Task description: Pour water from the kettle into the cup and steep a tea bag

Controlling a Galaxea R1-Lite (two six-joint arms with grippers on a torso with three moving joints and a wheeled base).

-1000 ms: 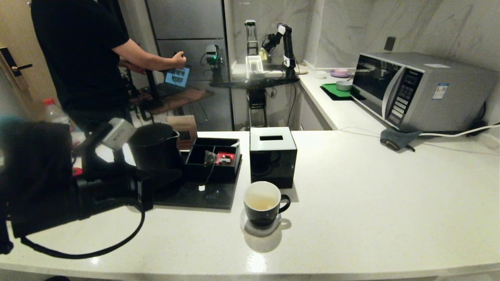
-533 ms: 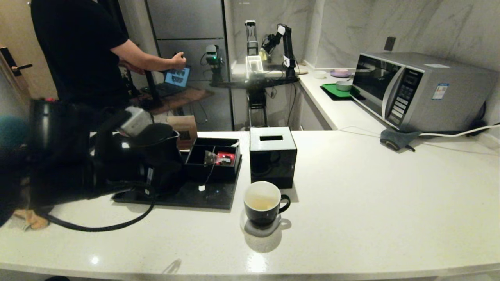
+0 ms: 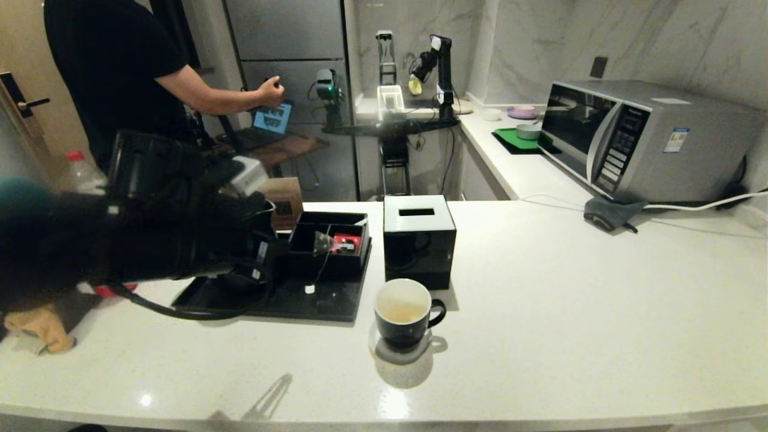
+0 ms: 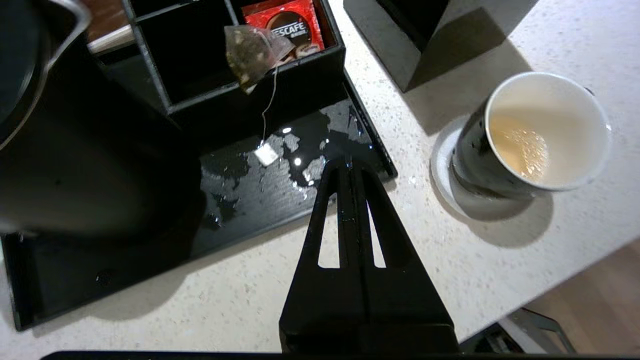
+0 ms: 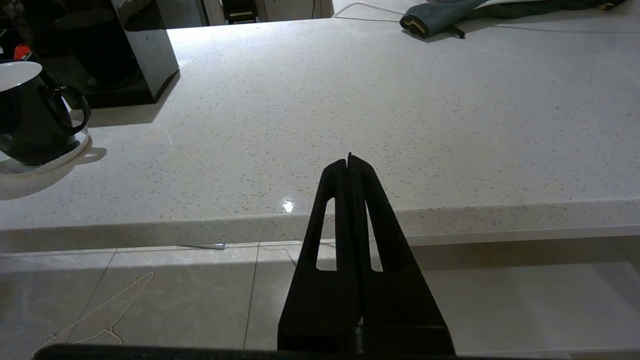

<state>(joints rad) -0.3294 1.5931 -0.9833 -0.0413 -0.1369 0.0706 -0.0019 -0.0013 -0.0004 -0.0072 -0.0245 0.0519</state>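
The black kettle [image 4: 75, 150] stands on the left of a black tray [image 3: 324, 306]; in the head view my left arm [image 3: 174, 240] hides most of it. The tea bag [image 3: 322, 242] leans on the rim of a black divided box, and its string runs down to a white tag [image 4: 266, 154] on the wet tray. The black cup [image 3: 403, 312] sits on a white coaster in front of the tissue box and holds a little pale brownish liquid. My left gripper [image 4: 349, 162] is shut and empty above the tray's front edge, beside the kettle. My right gripper [image 5: 349, 157] is shut and empty, high off the counter's front edge.
A black cube tissue box [image 3: 418, 239] stands behind the cup. A red packet [image 4: 287, 25] lies in the divided box. A microwave [image 3: 636, 138] and a grey cloth [image 3: 612, 213] are at the back right. An orange cloth [image 3: 36, 327] lies at the far left. A person stands behind the counter.
My left arm has swung forward and right, over the tray, and now covers the kettle. The cup, the tea bag and the tissue box have not moved.
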